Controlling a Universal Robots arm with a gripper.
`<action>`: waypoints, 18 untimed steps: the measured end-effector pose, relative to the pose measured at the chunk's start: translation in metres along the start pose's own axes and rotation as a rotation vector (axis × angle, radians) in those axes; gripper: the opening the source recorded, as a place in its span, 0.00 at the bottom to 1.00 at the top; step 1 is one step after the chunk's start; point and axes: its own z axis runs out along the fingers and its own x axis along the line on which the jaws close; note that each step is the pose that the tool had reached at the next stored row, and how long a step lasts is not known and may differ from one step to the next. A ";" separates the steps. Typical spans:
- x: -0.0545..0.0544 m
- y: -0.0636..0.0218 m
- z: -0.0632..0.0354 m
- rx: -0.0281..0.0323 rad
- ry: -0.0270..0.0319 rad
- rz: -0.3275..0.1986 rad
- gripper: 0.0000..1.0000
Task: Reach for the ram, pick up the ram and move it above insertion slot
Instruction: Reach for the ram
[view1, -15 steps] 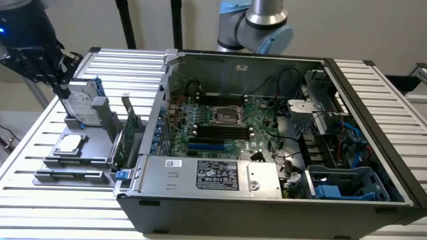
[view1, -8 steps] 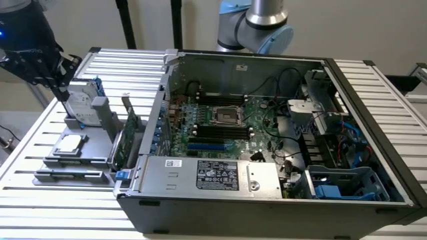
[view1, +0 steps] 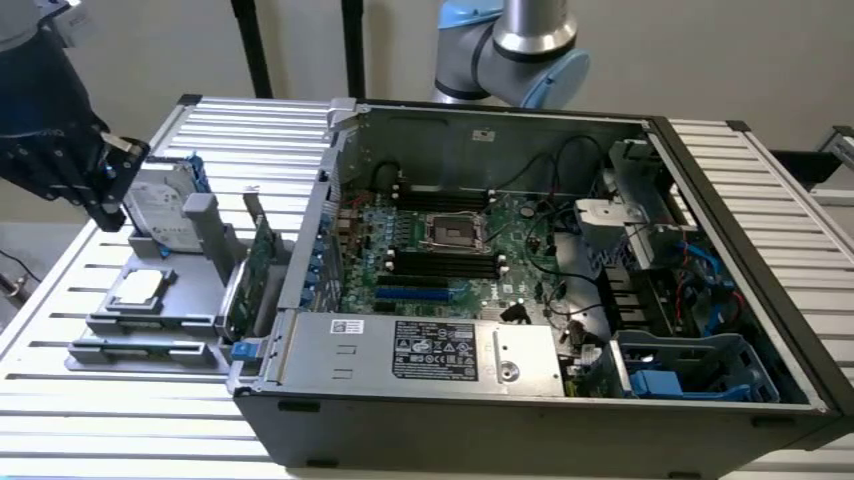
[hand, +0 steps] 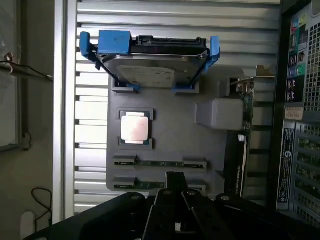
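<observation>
This looks like the reaching step, with nothing picked up. At the counter's (view1: 120, 420) edge on the exterior view's left, the gripper (view1: 104, 212) hangs above the grey tray (view1: 187, 275), its jaws clenched together and empty. In the wrist view the gripper (hand: 175, 177) sits over the tray's (hand: 175, 130) end where the ram (hand: 160, 162) lies on edge in its clips, untouched.

Counting across: one drive (view1: 160, 215) stands in blue brackets, and one processor (view1: 138, 290) lies flat below it. Then come two memory sticks, the ram (view1: 140, 322) and a second stick (view1: 134, 350) just beside it. One card (view1: 254, 270) stands upright at the tray's far side, and one open case (view1: 534, 420) fills the counter's middle. The black slots (view1: 447, 263) sit on the board inside the case; I cannot count them surely.

To my eye, a grasp calls for the jaws to part first. They would then need to line up along the thin top edge of one stick, clear of its neighbour and the clips. The slots are well apart from the tray, over the case wall.
</observation>
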 end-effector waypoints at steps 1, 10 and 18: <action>0.000 -0.0048 0.0008 0.0000 0.0002 0.000 0.11; 0.001 -0.0328 0.0086 -0.0001 0.0024 -0.002 0.11; 0.001 -0.0332 0.0097 -0.0003 0.0051 -0.068 0.11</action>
